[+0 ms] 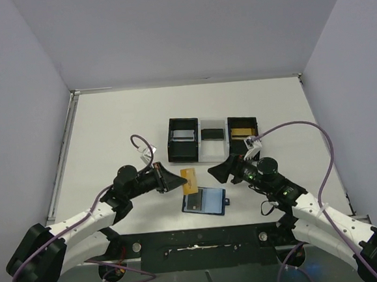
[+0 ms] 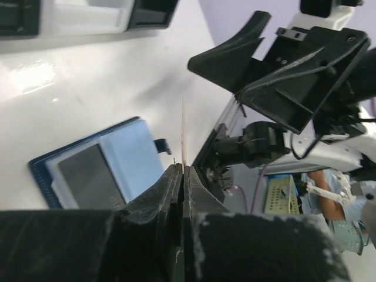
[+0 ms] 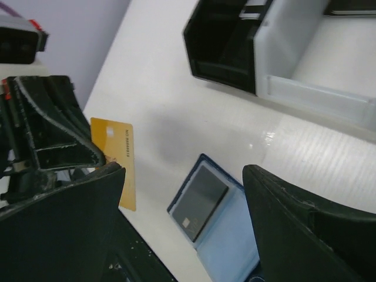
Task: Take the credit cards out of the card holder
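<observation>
The dark blue card holder (image 1: 205,201) lies open on the table near the front, with a dark card (image 1: 192,201) in its left pocket; it also shows in the left wrist view (image 2: 126,161) and the right wrist view (image 3: 226,226). My left gripper (image 1: 176,180) is shut on a gold card (image 1: 189,179), held above the back edge of the holder's left part; the card shows edge-on in the left wrist view (image 2: 184,132) and flat in the right wrist view (image 3: 117,158). My right gripper (image 1: 218,170) is open and empty, above the holder's far right.
Two black open-top boxes (image 1: 183,140) (image 1: 242,131) joined by a white tray (image 1: 212,147) stand behind the holder. A silver card lies in the left box, a gold one in the right, a dark one on the tray.
</observation>
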{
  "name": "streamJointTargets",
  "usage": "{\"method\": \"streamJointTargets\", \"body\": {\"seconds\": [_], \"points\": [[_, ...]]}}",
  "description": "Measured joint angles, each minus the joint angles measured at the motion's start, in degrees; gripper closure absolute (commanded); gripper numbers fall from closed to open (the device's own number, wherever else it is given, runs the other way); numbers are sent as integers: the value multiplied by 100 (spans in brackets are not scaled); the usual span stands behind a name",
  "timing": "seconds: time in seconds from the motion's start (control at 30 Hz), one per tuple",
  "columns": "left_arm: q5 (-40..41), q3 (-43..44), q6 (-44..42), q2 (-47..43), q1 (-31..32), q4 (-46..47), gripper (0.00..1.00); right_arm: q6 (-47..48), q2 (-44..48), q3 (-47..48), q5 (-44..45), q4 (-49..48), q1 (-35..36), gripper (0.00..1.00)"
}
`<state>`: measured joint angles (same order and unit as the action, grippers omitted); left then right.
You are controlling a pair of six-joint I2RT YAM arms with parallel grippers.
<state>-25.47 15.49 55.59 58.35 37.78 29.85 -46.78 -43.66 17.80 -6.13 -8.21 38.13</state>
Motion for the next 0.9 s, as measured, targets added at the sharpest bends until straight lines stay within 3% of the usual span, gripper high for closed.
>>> {"method": "streamJointTargets", "body": {"seconds": [0.3, 0.9], "points": [[-560, -63, 487, 363, 44, 1491, 100, -179, -256, -101, -1412, -1180, -44, 24], [-960, -63, 527, 496, 151, 2011, 100, -597, -1241, -98, -2826, -2358, -46, 58]]}}
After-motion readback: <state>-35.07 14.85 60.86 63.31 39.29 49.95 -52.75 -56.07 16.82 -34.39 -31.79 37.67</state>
